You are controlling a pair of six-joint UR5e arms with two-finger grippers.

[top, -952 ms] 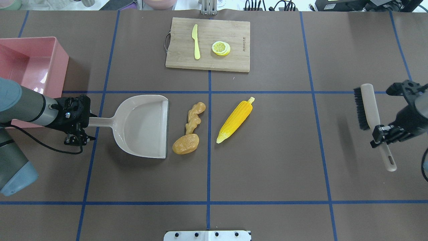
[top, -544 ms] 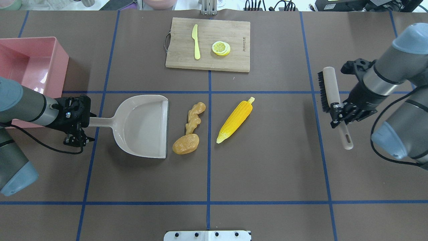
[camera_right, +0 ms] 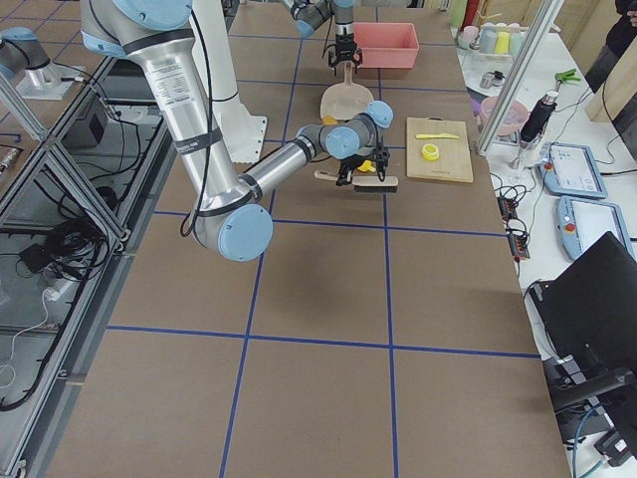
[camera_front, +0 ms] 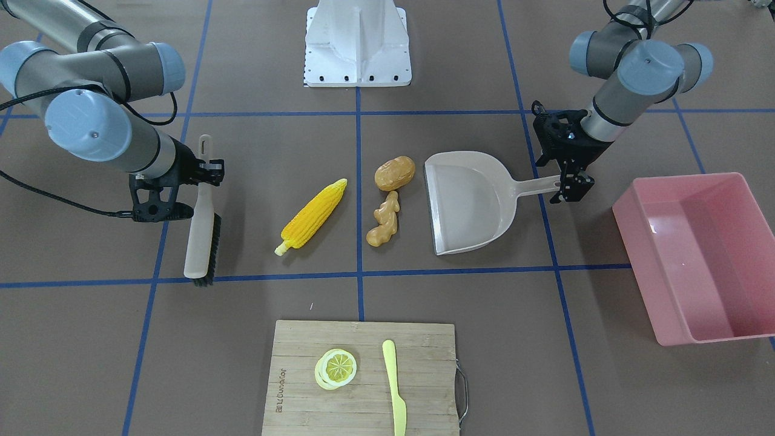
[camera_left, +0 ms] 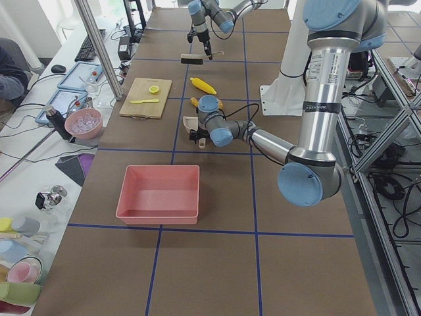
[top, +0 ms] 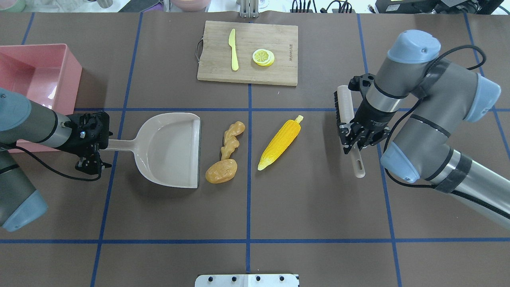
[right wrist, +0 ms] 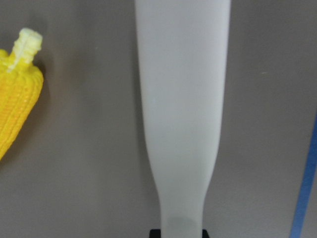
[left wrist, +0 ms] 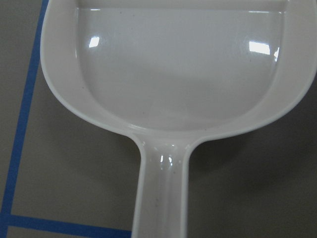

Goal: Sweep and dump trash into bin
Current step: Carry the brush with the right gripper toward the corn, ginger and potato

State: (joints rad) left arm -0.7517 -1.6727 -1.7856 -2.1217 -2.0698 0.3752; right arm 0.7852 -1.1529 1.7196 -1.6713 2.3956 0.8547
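Starting at the left of the overhead view, you'll find the pink bin (top: 71, 81) upright at the left edge of the table (top: 318, 207). Just right of it is your left gripper (camera_front: 569, 183), its jaws wide open at the end of the beige dustpan's (top: 171, 149) long handle. The left wrist camera looks along that handle into the pan. The dustpan rests on the table with its open lip facing right.

The brown potato (top: 221, 171) lies just beside the near corner of that lip, with a narrow gap between them. The tan ginger root (top: 232, 139) stretches from the potato toward the far side. Its near end is against the potato or just beside it; you cannot tell which. Both sit just left of the centre blue tape line (top: 249, 199). The yellow corn cob (top: 281, 141) lies slanted just right of that line, stalk end toward the far right, apart from the other two. All three are on the table, outside the bin.

Beyond them, at the far edge, a wooden cutting board (top: 279, 75) carries a yellow-green plastic knife (top: 233, 50) and, to its right, stacked lemon slices (top: 263, 57).

Farther right, your right gripper (top: 354, 139) has its jaws closed around the pale handle of the hand brush (top: 343, 104). The black bristles face the corn, and the brush is apart from the cob. You cannot tell whether the bristles touch the table.
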